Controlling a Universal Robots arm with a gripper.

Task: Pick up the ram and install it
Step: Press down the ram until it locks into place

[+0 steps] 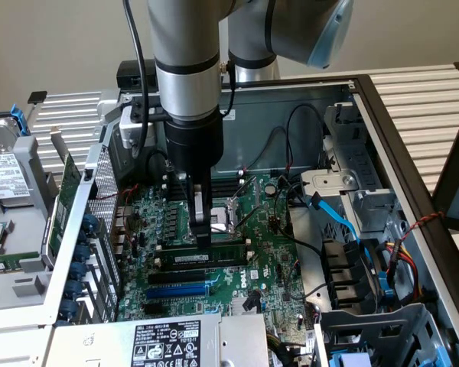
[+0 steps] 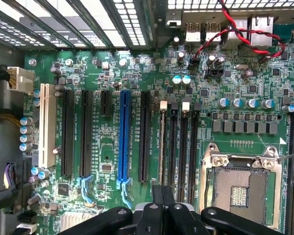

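Since the pincer point(image 2: 162, 195) is clenched tight, tips together, I read it as sitting on the top edge of the ram point(image 2: 162, 147). I can't tell whether the thin board is pinched between the tips or only pushed on. The ram stands on edge in the memory slot nearest the expansion slots, and in the exterior view the gripper point(image 1: 203, 233) meets the ram point(image 1: 223, 251) roughly mid-length. I can't confirm the white end clip point(image 2: 162, 104) has latched. Just beside are the empty memory slots point(image 2: 182, 147), then the open CPU socket point(image 2: 240, 188), and on the ram's other side the blue slot point(image 2: 122, 137). The red-black wire point(image 2: 235, 34) lies at the board's far edge.

My read on the risks:
- The tips have very little edge to bear on, so a sideways slip could drop them into the neighbouring slot or toward the socket.
- A push that isn't square could seat one end and leave the other high, with the clip unlatched.
- If the notch is off, more force would flex the stick or the motherboard point(image 1: 268, 252).
- If the tips do pinch it, lifting could drag it back out.
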